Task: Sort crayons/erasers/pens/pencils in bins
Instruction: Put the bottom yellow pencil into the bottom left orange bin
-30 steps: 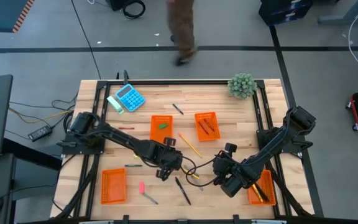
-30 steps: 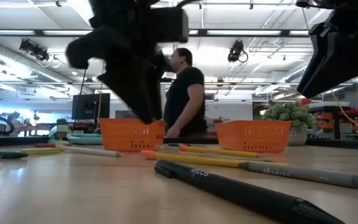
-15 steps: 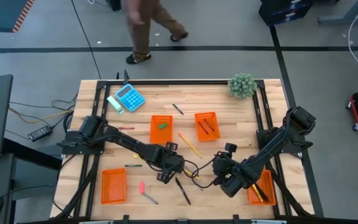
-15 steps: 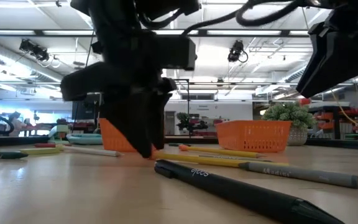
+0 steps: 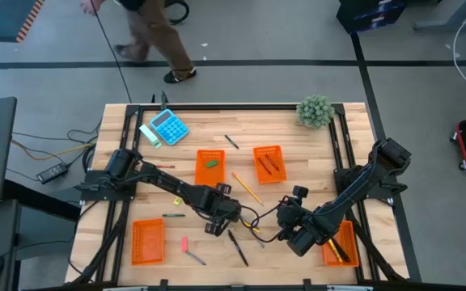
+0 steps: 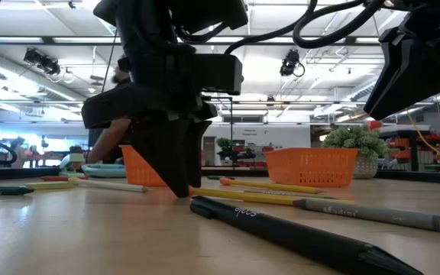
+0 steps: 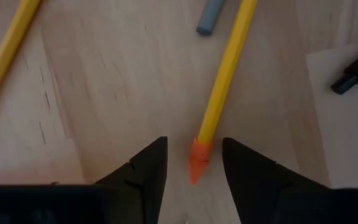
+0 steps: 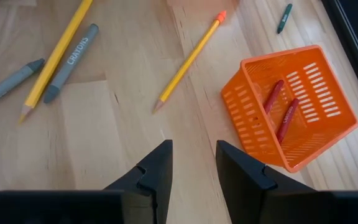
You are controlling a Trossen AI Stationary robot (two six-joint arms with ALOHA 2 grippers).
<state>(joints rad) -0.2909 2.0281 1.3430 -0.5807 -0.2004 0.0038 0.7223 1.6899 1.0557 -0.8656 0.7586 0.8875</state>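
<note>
Table (image 5: 298,141): wooden top; both arms reached in toward its middle.
Left arm (image 5: 160,184): stretched from the left edge to the table's centre, wrist low over the wood.
Right arm (image 5: 354,190): came in from the right edge, its wrist near the front right bin.
Bins: four orange trays. Front left bin (image 5: 147,241) showed nothing inside. Centre bin (image 5: 209,167) held a green eraser (image 5: 212,163). Next bin (image 5: 269,162) held two red crayons (image 8: 279,107). Front right bin (image 5: 340,242) held yellow sticks, kind not clear.
Calculator (image 5: 168,127): blue, at the back left.
Plant (image 5: 315,110): at the back right corner.
Left gripper (image 7: 193,168): down at the wood, fingers parted with a narrow gap; the orange end of a yellow pencil (image 7: 224,71) lay between the tips, contact not confirmed.
Right gripper (image 8: 192,163): fingers apart, nothing between them, hovering above bare wood.
Pen (image 5: 239,247): a black one lay loose at the front centre.
Other pencil (image 8: 188,61): loose, just beside the crayon bin.
Grey crayons (image 8: 71,53): loose on the wood beside a pencil.
Pink eraser (image 5: 184,242): loose, right of the front left bin.
</note>
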